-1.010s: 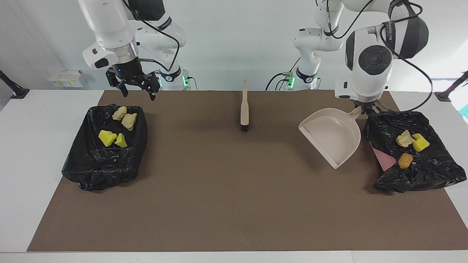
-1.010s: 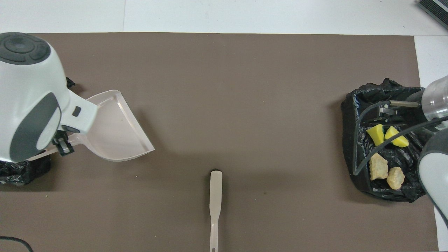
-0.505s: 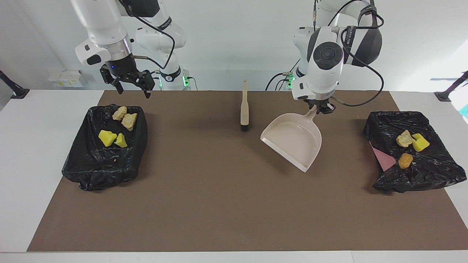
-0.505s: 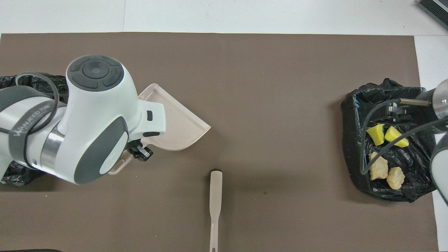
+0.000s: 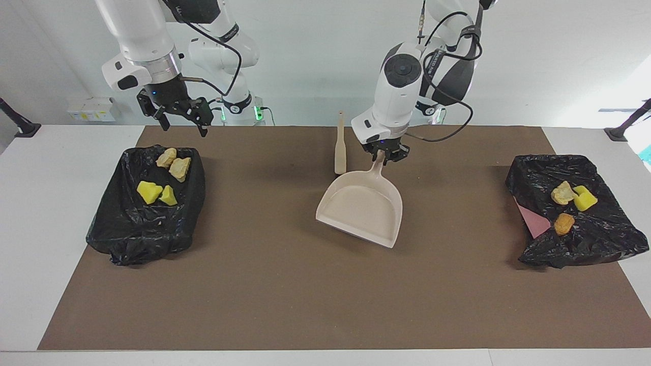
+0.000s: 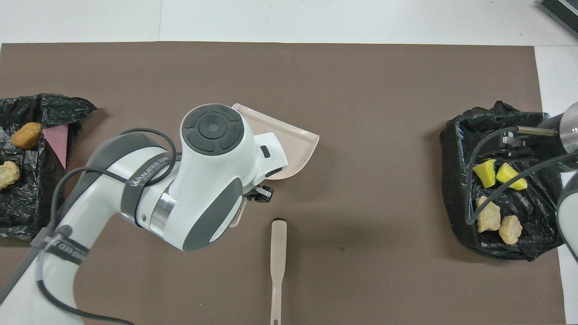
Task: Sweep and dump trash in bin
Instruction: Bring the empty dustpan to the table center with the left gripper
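Observation:
The trash lies in two black-bagged bins. The bin (image 5: 132,239) at the right arm's end holds two tan lumps (image 5: 173,163) and two yellow sponge chunks (image 5: 154,193). A tan lump (image 5: 562,193), a yellow chunk (image 5: 584,199) and a golden-brown lump (image 5: 563,223) rest in the bin (image 5: 600,239) at the left arm's end. My left gripper (image 5: 382,152) is shut on the handle of the empty beige dustpan (image 5: 363,211), held over the middle of the mat. My right gripper (image 5: 178,119) hangs open high above its bin.
The beige hand brush (image 5: 339,150) lies on the brown mat (image 5: 305,295) beside the dustpan's handle, its own handle pointing toward the robots. In the overhead view the left arm covers much of the dustpan (image 6: 293,140). White table shows around the mat.
The left arm carried the dustpan from beside the bin at its end to the middle of the mat, next to the brush. The right gripper rose a little.

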You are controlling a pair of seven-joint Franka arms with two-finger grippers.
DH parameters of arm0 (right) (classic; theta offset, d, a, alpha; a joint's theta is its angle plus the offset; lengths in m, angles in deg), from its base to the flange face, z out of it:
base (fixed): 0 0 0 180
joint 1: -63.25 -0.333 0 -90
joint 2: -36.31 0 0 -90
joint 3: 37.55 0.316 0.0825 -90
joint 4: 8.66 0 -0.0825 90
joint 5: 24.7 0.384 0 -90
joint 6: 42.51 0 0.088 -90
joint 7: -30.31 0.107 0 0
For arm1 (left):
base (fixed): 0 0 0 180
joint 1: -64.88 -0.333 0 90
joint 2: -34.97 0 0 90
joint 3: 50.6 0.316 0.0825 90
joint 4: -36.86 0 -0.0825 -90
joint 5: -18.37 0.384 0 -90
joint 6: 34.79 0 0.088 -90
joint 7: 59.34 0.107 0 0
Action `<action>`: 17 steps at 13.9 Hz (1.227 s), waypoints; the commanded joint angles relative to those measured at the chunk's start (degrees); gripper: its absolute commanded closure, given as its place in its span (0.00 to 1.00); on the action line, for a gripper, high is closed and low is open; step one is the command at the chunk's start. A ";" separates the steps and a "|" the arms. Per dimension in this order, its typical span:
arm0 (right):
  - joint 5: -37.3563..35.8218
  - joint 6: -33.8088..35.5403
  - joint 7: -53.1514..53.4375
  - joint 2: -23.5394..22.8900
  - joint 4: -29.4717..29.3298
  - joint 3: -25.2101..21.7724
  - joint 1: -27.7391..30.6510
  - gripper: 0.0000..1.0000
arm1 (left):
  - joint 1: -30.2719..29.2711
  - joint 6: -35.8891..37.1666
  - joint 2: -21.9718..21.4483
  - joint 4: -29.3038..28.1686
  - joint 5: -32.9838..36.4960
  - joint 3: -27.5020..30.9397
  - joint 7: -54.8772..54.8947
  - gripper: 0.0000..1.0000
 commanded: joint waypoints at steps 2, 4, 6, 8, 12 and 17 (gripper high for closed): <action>0.87 0.16 -1.69 -0.71 -1.14 -0.04 0.53 0.00 | 3.73 -7.32 3.54 -0.47 -1.60 1.08 -7.90 1.00; 0.87 0.16 -1.60 -0.71 -1.14 -0.13 0.53 0.00 | 4.35 -10.05 5.04 -0.56 -3.63 1.08 -9.32 1.00; 0.87 0.16 -1.60 -0.71 -1.14 -0.13 0.62 0.00 | 6.28 -13.11 7.84 -0.56 -3.63 1.17 -12.81 1.00; 0.87 0.16 -1.60 -0.71 -1.14 -0.13 0.62 0.00 | 6.47 -13.40 8.65 -0.04 -3.54 1.17 -13.19 0.97; 0.87 0.16 -1.51 -0.71 -1.14 -0.13 0.53 0.00 | 3.31 -10.60 6.72 -0.21 -3.54 1.26 -12.04 0.00; 1.22 0.16 -1.43 -0.71 -1.14 -0.13 0.53 0.00 | -4.07 -9.00 4.78 0.41 -3.37 1.79 -12.13 0.00</action>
